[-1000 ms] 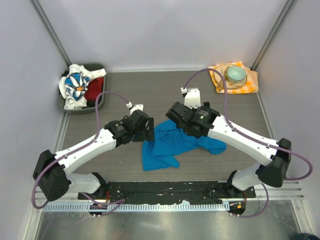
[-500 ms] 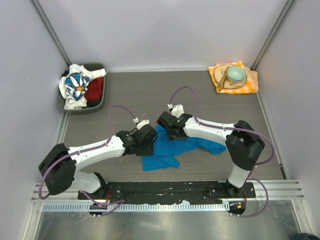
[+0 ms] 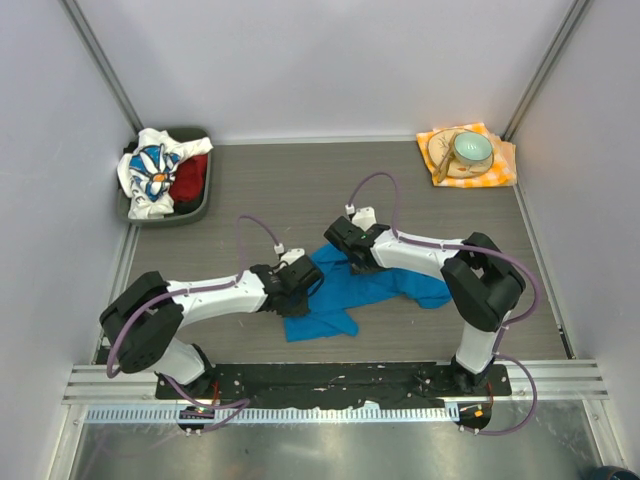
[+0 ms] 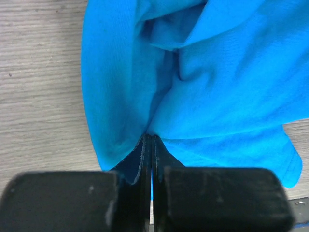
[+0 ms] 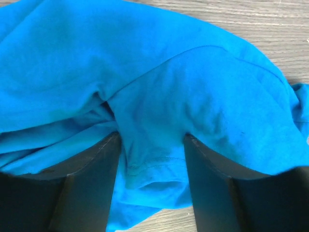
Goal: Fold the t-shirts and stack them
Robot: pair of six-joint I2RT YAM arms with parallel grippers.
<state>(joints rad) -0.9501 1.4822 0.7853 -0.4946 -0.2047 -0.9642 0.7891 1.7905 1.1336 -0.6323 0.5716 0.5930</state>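
Where the left hand [image 4: 152, 138] pinches, the blue t-shirt [image 4: 217, 96] bunches.

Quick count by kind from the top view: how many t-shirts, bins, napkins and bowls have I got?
t-shirts: 3 (blue t-shirt on the table; daisy-print t-shirt and red t-shirt in the bin)
bin: 1
napkin: 1
bowl: 1
Total: 6

No readable text, label, brand, number or sign shows in any view.
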